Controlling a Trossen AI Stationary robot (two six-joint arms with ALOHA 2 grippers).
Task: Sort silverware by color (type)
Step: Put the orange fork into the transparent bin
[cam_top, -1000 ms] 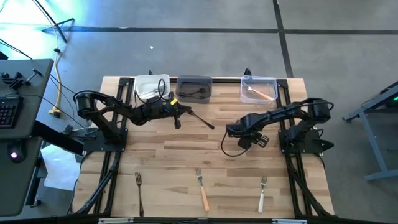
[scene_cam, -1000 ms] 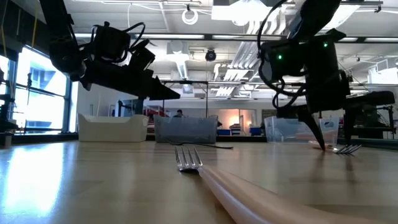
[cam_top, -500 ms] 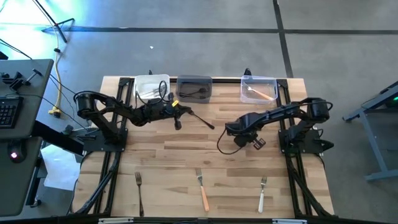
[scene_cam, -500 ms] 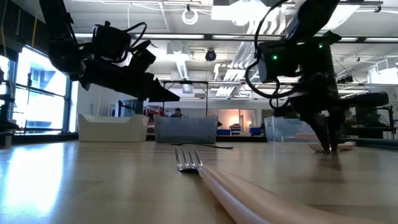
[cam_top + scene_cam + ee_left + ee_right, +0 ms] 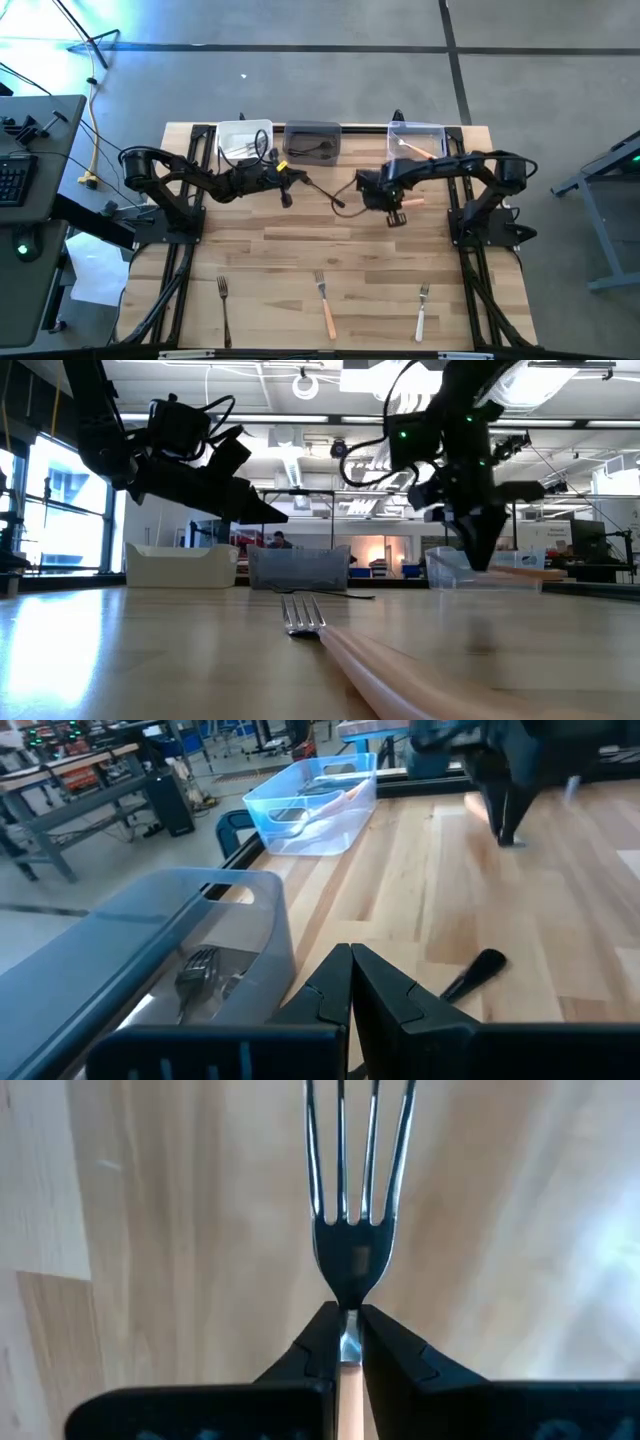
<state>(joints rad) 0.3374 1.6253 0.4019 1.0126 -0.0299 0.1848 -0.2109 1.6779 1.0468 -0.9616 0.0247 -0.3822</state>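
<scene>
We work over the wooden surface (image 5: pixel 300 240). Our right hand (image 5: pixel 393 205) is clamped on the orange-handled fork (image 5: pixel 352 1230) at its neck, raised near the clear bin (image 5: pixel 417 143). Risk: the slim neck may pivot or slip in transit, so the fork misses the bin. Our left hand (image 5: pixel 350 982) is closed and empty beside the grey bin (image 5: pixel 312 143). Three forks (image 5: pixel 324 300) lie along the near edge
</scene>
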